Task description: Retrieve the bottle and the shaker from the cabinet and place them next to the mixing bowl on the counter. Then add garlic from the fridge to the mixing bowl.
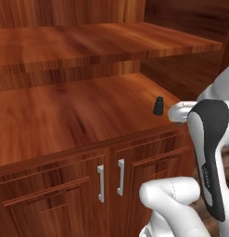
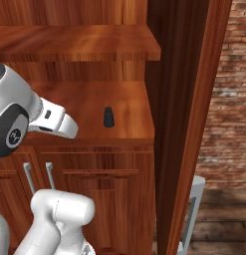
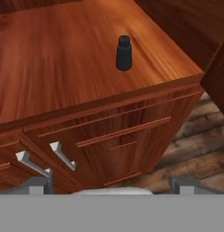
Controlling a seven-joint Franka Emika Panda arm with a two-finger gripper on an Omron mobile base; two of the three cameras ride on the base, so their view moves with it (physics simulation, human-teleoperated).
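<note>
The shaker point(image 1: 158, 106) point(image 2: 109, 117) point(image 3: 124, 53), a small black tapered cylinder, stands upright near the right front corner of the cabinet's point(image 1: 65, 115) point(image 2: 94, 102) point(image 3: 50, 59) broad lower shelf. My gripper point(image 3: 111, 186) hangs in front of the cabinet, short of the shelf edge and back from the shaker. Its jaws stand wide open with nothing between them. The bottle, mixing bowl, counter, garlic and fridge are out of view.
An upper shelf point(image 1: 88, 41) point(image 2: 74, 42) overhangs the lower one. Below are doors with silver bar handles point(image 1: 101, 183) point(image 3: 63, 156). The cabinet's side panel point(image 2: 182, 99) stands right of the shaker, with a brick wall point(image 2: 229, 94) and wooden floor point(image 3: 199, 149) beyond.
</note>
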